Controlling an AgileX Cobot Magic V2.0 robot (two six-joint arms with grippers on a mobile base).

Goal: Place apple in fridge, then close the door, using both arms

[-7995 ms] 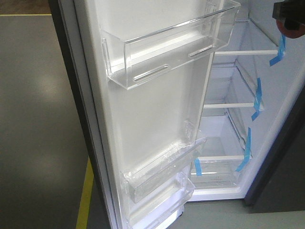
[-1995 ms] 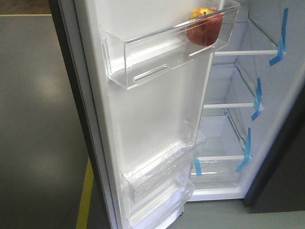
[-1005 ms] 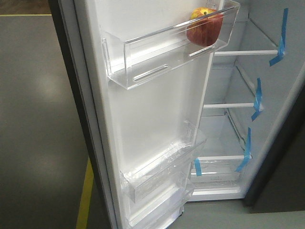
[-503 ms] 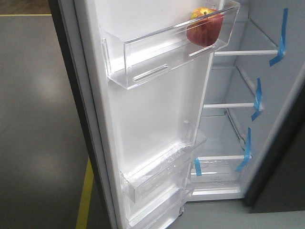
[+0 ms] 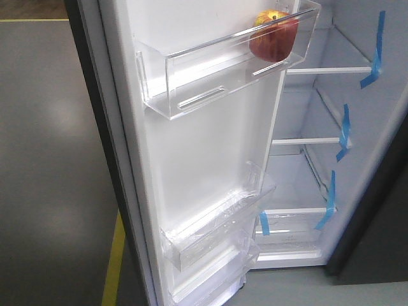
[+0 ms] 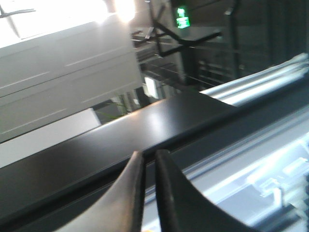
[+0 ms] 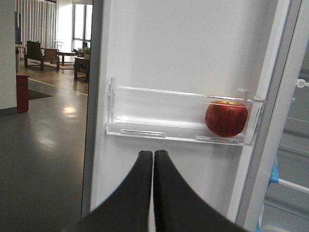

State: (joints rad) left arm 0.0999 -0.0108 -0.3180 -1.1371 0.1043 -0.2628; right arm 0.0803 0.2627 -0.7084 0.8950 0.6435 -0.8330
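apple (image 5: 274, 35) sits in top door bin (image 5: 204, 86) | left pincer (image 6: 148, 166), right pincer (image 7: 153, 162) both pinched closed, empty | swing door (image 5: 204, 159) gently or apple rolls

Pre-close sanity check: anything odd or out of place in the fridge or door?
Nothing spilled or damaged. Only oddities: blue tape strips on the shelf ends, and the apple sits at the fridge-side end of the top door bin, not centred.
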